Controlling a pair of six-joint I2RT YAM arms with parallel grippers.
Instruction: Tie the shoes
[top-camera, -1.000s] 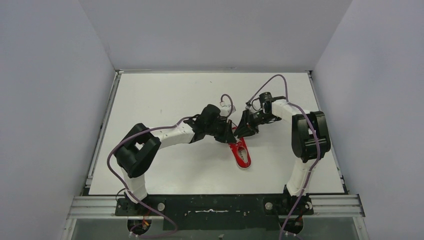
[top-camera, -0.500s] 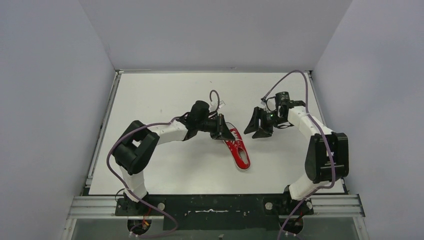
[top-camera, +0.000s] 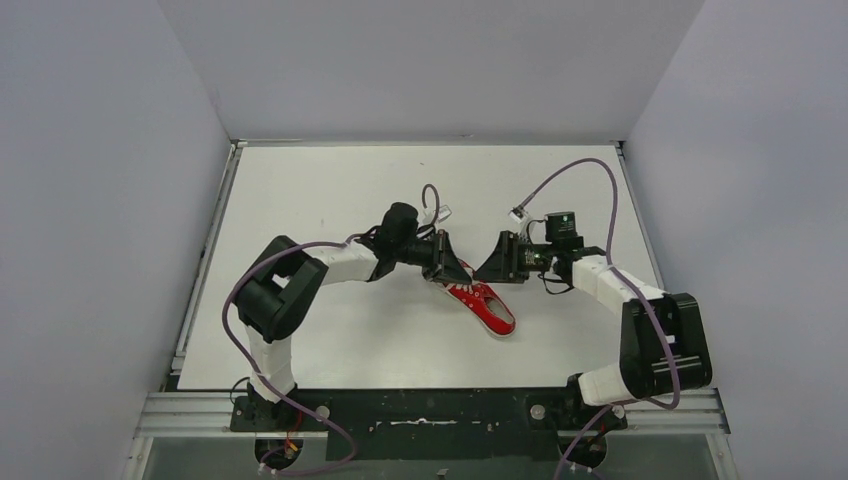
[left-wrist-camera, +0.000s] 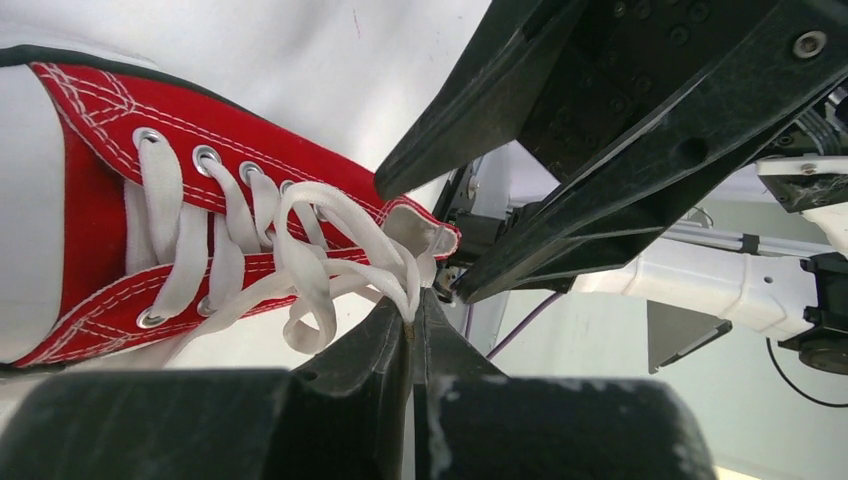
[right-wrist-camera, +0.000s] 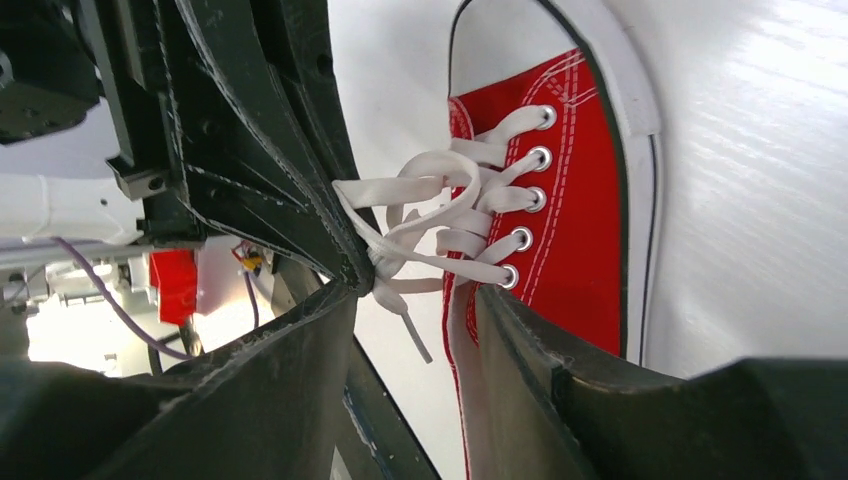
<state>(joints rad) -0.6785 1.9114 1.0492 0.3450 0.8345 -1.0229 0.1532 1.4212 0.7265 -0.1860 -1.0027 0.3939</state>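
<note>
Well, we see the red shoe (top-camera: 492, 310) lying near the middle of the white table (top-camera: 300, 330), well apart from every edge. Its toe points to the far left. Gray walls (top-camera: 110, 200) stand along the left, right and far sides. They are a long way from the shoe, so both arms have wide room on the table around them. The tight spot is at the shoe itself. The left gripper (top-camera: 452, 272) and the right gripper (top-camera: 492, 270) meet just above its laced end, tip to tip, almost touching.

From above we cannot tell what the grippers are doing, because they look small and dark. The wrist cameras show it. In the left wrist view, the left gripper is squeezed closed and pinches a loop of the white laces (left-wrist-camera: 300, 240) between its tips. In the right wrist view, the right gripper is spread wide. A loose bit of the laces hangs in the gap and is not squeezed. That view also shows the white rim of the sole and the row of metal holes.

Half a second ago, the right gripper was off to the right of the shoe, apart from it. Now it has come in close. The shoe has turned too, so its toe points more to the left than before.
</note>
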